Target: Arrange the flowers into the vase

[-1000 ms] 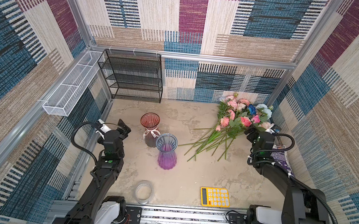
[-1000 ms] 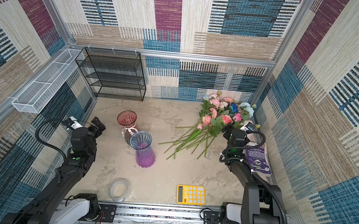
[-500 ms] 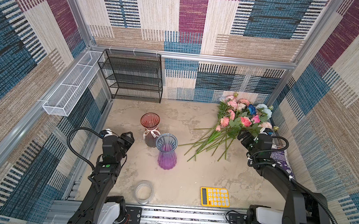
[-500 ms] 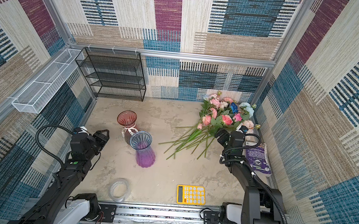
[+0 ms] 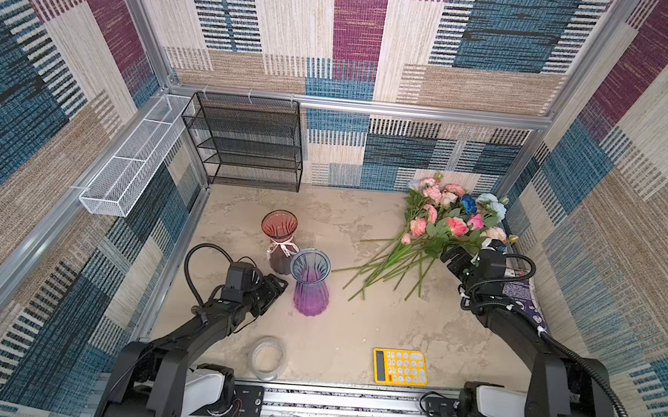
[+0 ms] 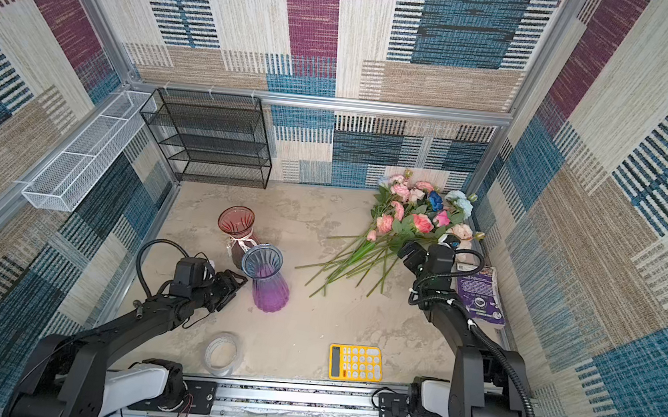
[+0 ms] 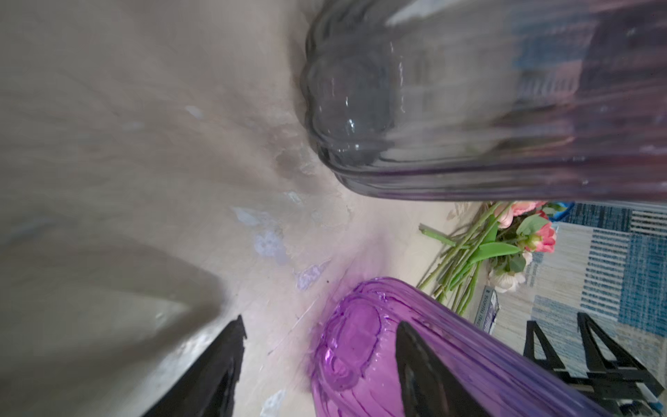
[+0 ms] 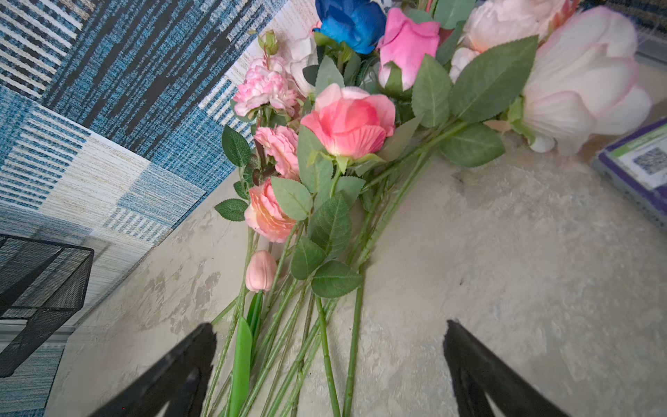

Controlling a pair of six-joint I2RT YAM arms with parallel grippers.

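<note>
The flowers (image 5: 443, 224) (image 6: 410, 221) lie in a bunch at the back right of the table, heads toward the wall, green stems fanning toward the middle. A blue-and-purple glass vase (image 5: 310, 286) (image 6: 268, 284) stands upright mid-table, and a red-brown vase (image 5: 279, 233) stands just behind it. My left gripper (image 5: 276, 296) (image 7: 319, 321) is low beside the purple vase's (image 7: 379, 343) base, open, one finger across the glass and the other clear of it. My right gripper (image 5: 453, 258) (image 8: 330, 346) hovers open over the stems (image 8: 325, 325), which run between its fingers.
A black wire shelf (image 5: 246, 142) stands at the back left. A white wire basket (image 5: 136, 157) hangs on the left wall. A yellow calculator (image 5: 400, 366) and a tape roll (image 5: 266, 357) lie near the front edge. A purple booklet (image 5: 524, 294) lies by the right wall.
My left arm has swung from the left edge in toward the purple vase and dropped low, its jaws narrower. My right gripper has shifted from beside the flower heads down over the stems.
</note>
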